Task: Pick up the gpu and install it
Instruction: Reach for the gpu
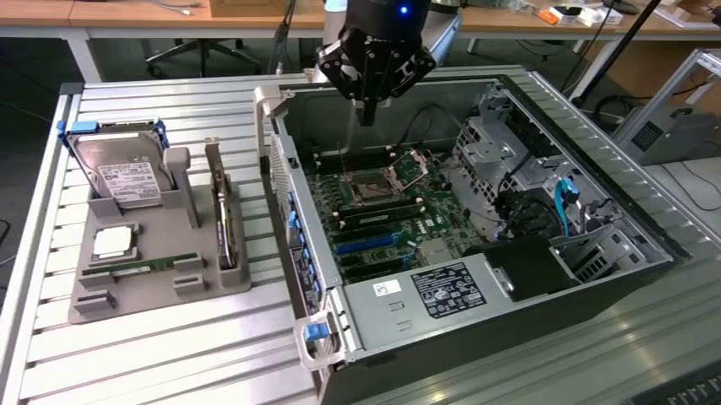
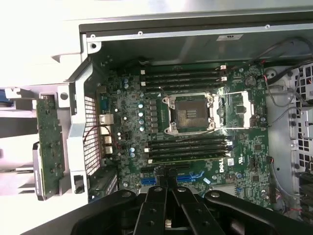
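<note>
the gripper (image 1: 366, 116) is clenched on nothing over the computer (image 1: 394, 325); the gpu (image 1: 224, 221) sits untouched in the tray (image 1: 147, 291) nearby.

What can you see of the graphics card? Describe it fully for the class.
The graphics card is a thin, flat, dark board standing upright on its long edge in a slot of the grey holder, between the hard drive and the open computer case. The holder's grey posts flank it at its sides; nothing else appears to touch it.
</note>
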Controlling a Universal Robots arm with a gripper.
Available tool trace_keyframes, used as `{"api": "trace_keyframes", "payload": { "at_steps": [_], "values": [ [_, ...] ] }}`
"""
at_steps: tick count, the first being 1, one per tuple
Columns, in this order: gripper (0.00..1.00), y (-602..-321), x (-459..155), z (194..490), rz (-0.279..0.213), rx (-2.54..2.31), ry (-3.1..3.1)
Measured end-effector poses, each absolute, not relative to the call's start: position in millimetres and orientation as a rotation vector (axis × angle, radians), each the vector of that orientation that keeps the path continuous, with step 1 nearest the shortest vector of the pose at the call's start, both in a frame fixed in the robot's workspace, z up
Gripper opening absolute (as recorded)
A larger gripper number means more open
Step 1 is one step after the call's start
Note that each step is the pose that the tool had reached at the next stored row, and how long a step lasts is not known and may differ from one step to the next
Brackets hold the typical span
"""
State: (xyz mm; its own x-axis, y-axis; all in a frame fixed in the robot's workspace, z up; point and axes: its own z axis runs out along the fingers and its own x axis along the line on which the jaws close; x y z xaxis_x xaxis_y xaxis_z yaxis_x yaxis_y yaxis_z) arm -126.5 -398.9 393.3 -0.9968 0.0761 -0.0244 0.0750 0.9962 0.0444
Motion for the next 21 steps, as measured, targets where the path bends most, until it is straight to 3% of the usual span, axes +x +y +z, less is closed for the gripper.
{"api": "trace_keyframes", "payload": {
  "at_steps": [21],
  "values": [
    [0.11,-398.9,-131.9,393.2,0.068,0.118,3.112]
  ]
}}
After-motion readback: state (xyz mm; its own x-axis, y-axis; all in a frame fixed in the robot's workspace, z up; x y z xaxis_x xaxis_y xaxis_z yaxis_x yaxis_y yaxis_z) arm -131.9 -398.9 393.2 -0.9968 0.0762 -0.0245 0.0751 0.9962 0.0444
